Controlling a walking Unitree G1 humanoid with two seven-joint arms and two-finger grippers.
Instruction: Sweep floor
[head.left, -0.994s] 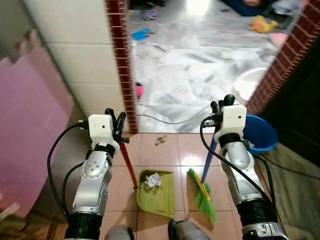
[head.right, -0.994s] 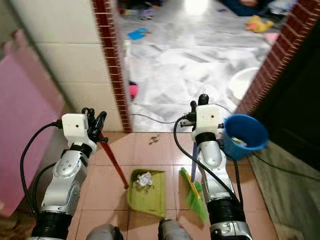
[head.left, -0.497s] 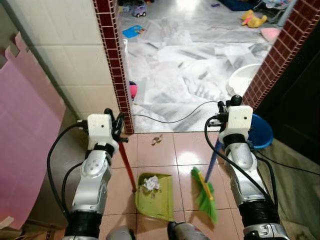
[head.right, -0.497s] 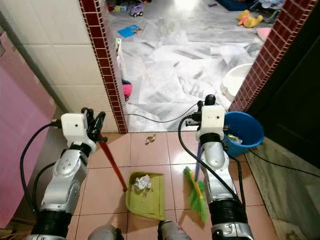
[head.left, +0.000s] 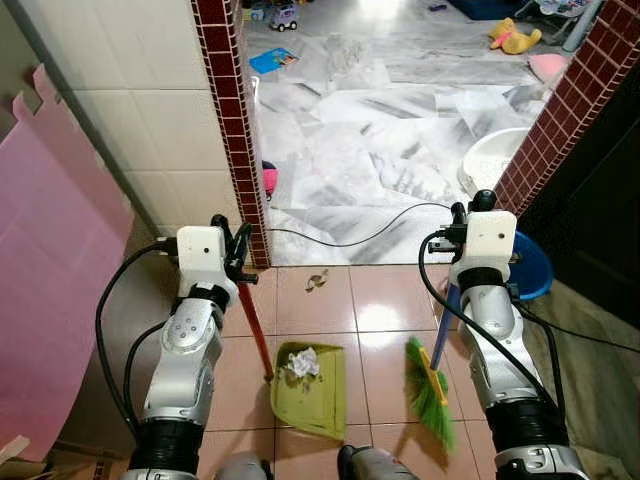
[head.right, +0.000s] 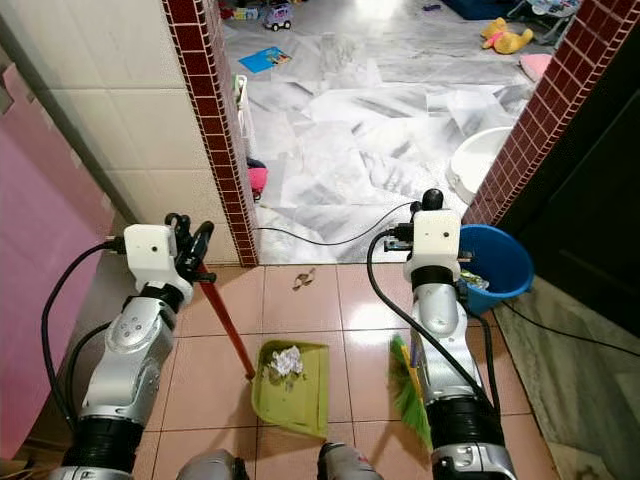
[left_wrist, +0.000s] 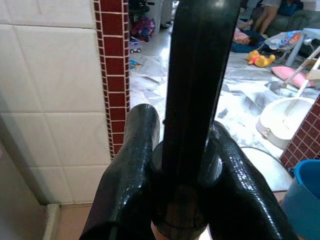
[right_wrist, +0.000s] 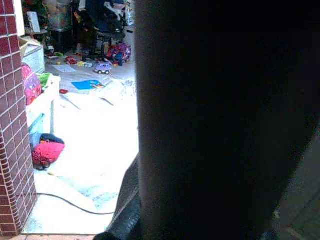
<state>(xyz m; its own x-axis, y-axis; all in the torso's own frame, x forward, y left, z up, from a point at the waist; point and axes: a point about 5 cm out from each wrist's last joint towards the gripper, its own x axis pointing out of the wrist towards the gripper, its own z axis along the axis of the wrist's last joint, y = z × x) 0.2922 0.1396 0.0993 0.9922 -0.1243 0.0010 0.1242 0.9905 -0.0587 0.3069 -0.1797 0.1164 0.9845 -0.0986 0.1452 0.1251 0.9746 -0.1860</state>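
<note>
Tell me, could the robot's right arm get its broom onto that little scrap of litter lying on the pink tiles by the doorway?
Probably yes. The scrap lies on bare tile ahead of the broom held by the right gripper, with nothing between them; the dustpan sits off to the side.

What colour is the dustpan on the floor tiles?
Light green dustpan, with a red handle; clearest in the right eye view.
</note>
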